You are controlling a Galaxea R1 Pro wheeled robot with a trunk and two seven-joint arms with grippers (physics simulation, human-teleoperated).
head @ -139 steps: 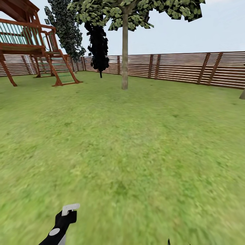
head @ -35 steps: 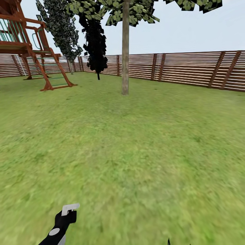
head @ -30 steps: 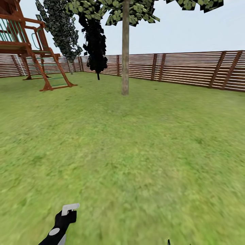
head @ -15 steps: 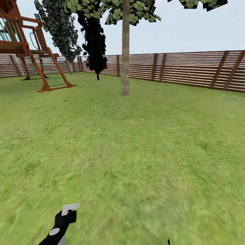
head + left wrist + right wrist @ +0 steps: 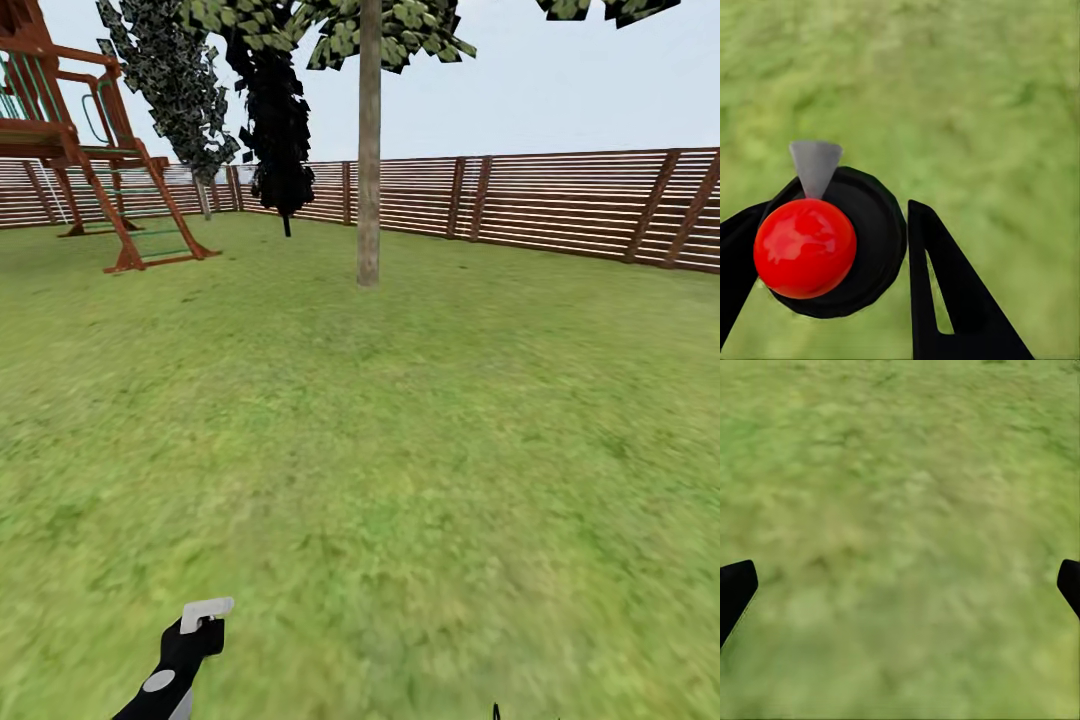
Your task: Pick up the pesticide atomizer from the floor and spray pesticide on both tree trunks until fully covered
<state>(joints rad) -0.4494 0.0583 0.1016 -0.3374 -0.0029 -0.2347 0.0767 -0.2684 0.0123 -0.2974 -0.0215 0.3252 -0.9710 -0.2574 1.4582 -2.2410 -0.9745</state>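
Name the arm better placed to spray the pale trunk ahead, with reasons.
Left. Its gripper is shut on the pesticide atomizer, trigger head forward toward the tree trunk, which stands far across the lawn. The right gripper is open over grass, holding nothing.

head: forward over lawn (image 5: 400, 450) | wrists: close, down at same lawn

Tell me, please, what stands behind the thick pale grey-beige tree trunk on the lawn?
Behind the thick pale grey-beige tree trunk runs the brown horizontal-slat wooden fence, with pale sky above it. The strip of fence directly behind the trunk is covered, so it cannot be seen.
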